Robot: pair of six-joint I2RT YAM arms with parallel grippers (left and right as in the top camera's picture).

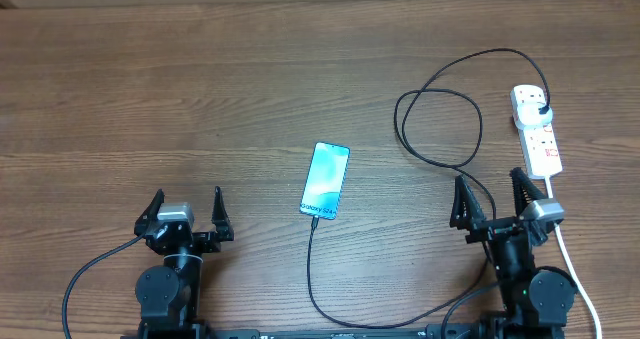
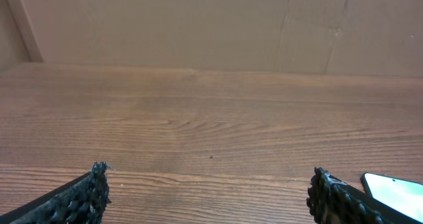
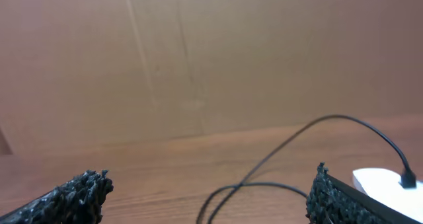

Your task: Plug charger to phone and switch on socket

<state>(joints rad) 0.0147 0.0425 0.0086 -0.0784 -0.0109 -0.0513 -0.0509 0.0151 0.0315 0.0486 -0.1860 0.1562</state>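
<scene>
The phone (image 1: 325, 180) lies flat mid-table with its screen lit, and its corner shows in the left wrist view (image 2: 396, 191). The black charger cable (image 1: 440, 91) runs from the phone's bottom edge, down past the front, and loops up to its black plug (image 1: 541, 110) seated in the white socket strip (image 1: 537, 129) at the right. The cable (image 3: 291, 148) and the strip (image 3: 386, 184) show in the right wrist view. My left gripper (image 1: 187, 211) is open and empty at the front left (image 2: 208, 187). My right gripper (image 1: 492, 199) is open and empty just front of the strip (image 3: 211, 191).
The strip's white cord (image 1: 572, 264) runs down the right side past my right arm. A brown cardboard wall (image 3: 198, 52) stands behind the table's far edge.
</scene>
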